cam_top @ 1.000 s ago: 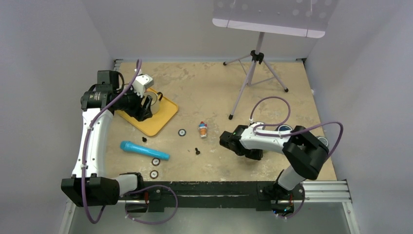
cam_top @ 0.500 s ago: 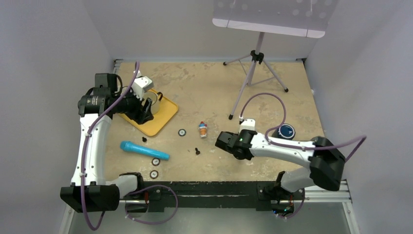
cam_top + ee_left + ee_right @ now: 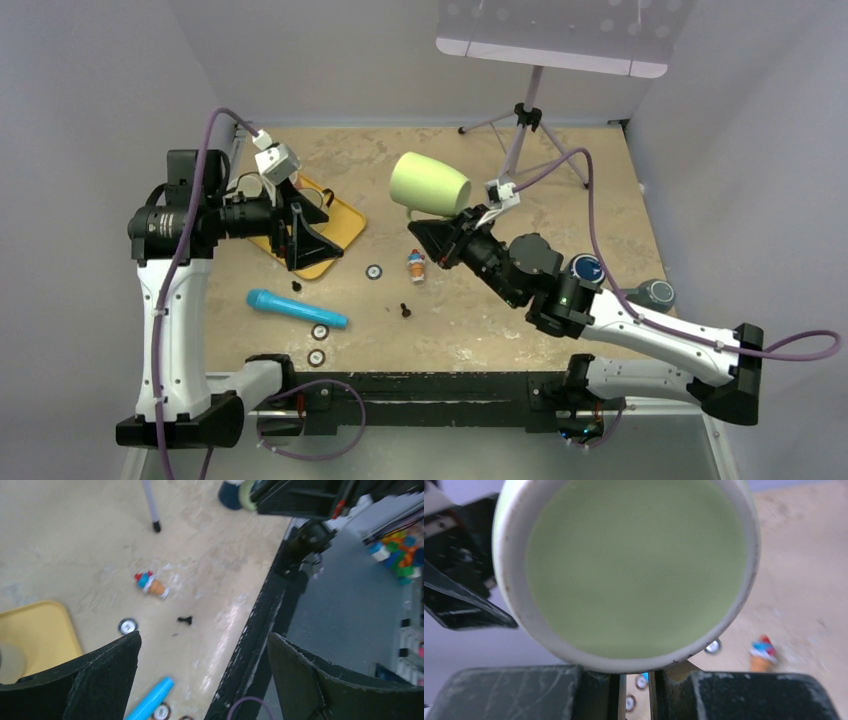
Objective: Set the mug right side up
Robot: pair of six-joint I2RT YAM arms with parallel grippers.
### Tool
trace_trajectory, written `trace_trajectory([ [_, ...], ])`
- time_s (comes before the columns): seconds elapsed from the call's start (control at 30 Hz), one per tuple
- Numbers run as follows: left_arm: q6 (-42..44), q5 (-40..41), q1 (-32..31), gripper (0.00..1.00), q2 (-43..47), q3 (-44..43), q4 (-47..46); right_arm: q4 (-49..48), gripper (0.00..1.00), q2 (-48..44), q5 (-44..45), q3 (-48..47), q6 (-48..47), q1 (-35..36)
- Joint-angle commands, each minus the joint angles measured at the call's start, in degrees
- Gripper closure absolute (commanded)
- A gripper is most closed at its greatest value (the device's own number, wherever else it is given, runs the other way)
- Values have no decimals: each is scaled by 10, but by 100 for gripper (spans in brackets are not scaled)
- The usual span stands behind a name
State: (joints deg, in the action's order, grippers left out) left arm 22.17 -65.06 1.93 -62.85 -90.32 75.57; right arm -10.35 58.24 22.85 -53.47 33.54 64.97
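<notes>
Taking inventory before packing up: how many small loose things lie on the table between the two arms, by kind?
Discs: 3
Black bits: 2
Toy: 1
Blue tube: 1
Total: 7

With the toy figure [image 3: 416, 266] as hub on the table [image 3: 450, 330]: the tray [image 3: 350, 225] lies at 10 o'clock, the tube [image 3: 298, 309] at 8, the tripod [image 3: 520, 150] at 1. A disc [image 3: 373, 271] sits near at 9, what seems a screw [image 3: 405, 309] at 6. The mug [image 3: 430, 185] hangs above the table at 12, in the right gripper [image 3: 437, 228]
</notes>
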Motion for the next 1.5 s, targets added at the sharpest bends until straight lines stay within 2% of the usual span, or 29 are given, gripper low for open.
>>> trace_trajectory([
  [0.0,-206,-119,-11,0,54,6,-176,-195,100,47,-105,-74,-82,0],
  [0.07,-268,-124,-13,0,68,15,-245,-205,100,64,-141,-96,-87,0],
  [0.2,-323,-127,-13,2,64,6,-298,-202,100,91,-176,-130,-87,0],
  [0.27,-316,-120,-13,3,62,-12,-304,-198,100,100,-186,-139,-86,0],
  [0.37,-255,-75,-13,3,60,-49,-269,-195,100,108,-197,-149,-84,1],
  [0.53,-279,-60,-14,4,51,-56,-310,-193,100,126,-224,-170,-75,0],
  [0.77,-270,-72,-13,10,45,-81,-311,-192,100,146,-246,-182,-71,0],
  [0.9,-309,-109,-13,30,41,-68,-352,-190,100,157,-258,-191,-69,0],
  [1.0,-366,-144,-15,51,42,-36,-403,-190,100,164,-265,-196,-69,0],
  [1.07,-389,-156,-15,73,43,-24,-422,-186,100,172,-270,-203,-69,0],
  [1.1,-393,-156,-27,92,44,-23,-423,-175,100,175,-266,-206,-72,0],
  [1.13,-394,-149,-30,100,45,-23,-419,-162,100,177,-257,-210,-75,0],
  [1.17,-382,-129,-29,100,46,-27,-398,-143,100,176,-237,-212,-74,-2],
  [1.2,-234,-12,-29,100,36,-68,-251,-89,68,172,-177,-219,-73,-7],
  [1.23,-177,52,-29,100,28,-85,-172,-55,39,170,-145,-221,-73,-10],
  [1.27,-127,135,-30,100,19,-97,-132,-23,11,169,-113,-223,-73,-11],
  [1.3,-85,213,-29,100,6,-99,-101,12,4,168,-84,-223,-72,-14],
  [1.33,-47,282,-29,100,-7,-94,-79,43,2,167,-61,-221,-70,-17],
  [1.37,-13,353,-29,100,-21,-81,-65,69,2,165,-47,-216,-67,-20],
  [1.47,81,498,-30,100,-67,-27,-43,129,2,153,2,-187,-54,-26],
])
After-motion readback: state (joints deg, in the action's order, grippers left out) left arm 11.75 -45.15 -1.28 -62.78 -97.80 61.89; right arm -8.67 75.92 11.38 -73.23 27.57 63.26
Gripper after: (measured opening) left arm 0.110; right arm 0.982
